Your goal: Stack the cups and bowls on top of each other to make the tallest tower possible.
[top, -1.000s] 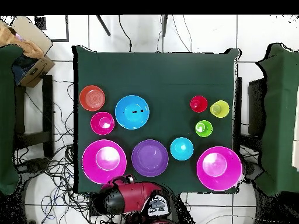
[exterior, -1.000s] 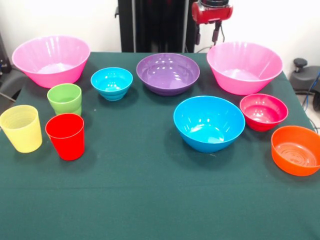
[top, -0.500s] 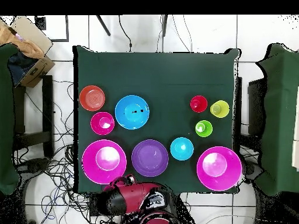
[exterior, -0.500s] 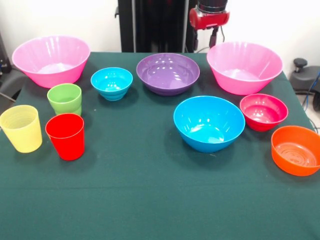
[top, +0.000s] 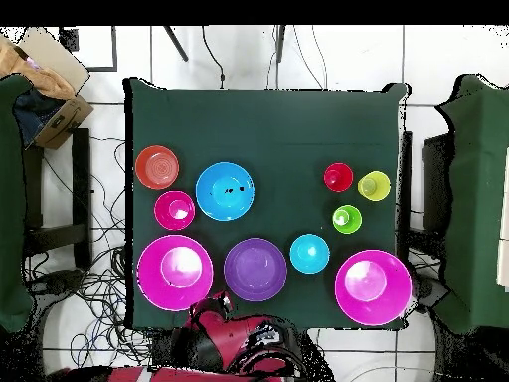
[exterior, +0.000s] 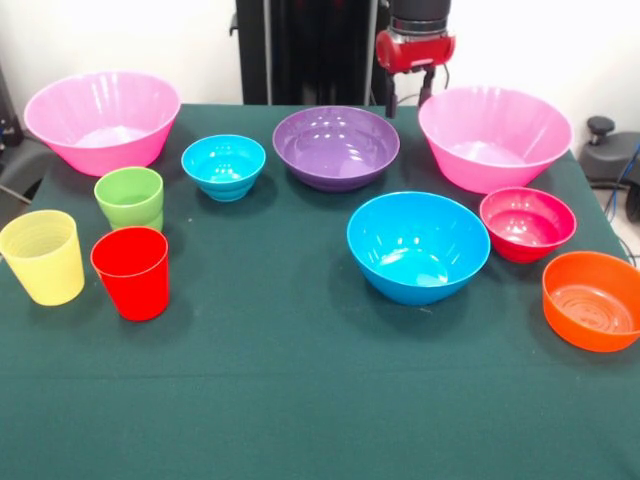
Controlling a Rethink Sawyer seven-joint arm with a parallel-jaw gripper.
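Behind the rim of the large glossy pink plastic bowl (exterior: 494, 135) at the robot's own side of the green-clothed tabletop (exterior: 300, 400), the red-and-black arm's pincer (exterior: 413, 92) hangs at the edge, just beside that bowl and touching or nearly touching its lip; its tips are spread wide apart. From the pincer, this pink bowl lies immediately out over the cloth, the closest of all the pieces, with the medium purple plastic bowl (exterior: 336, 147) just beside it on the other hand. Round and open-mouthed, the bowl has no long axis, so any approach would likely turn on catching its thin flared wall.

No tower stands yet: every piece sits apart, upright and mouth up. Taking the pink bowl as landmark, the small crimson bowl (exterior: 527, 223) sits just in front of it, the small orange bowl (exterior: 592, 299) beyond that, and the medium blue bowl (exterior: 418, 246) near its front, toward the tabletop's middle. Past the purple bowl come the small cyan bowl (exterior: 223, 166) and, well apart at the opposite corner, the second large pink bowl (exterior: 101, 119). Farthest from the landmark cluster the three tumblers: shorter light green cup (exterior: 130, 198), red cup (exterior: 131, 272) and translucent ribbed yellow cup (exterior: 43, 256).

All surfaces look smooth, shiny and probably slippery.
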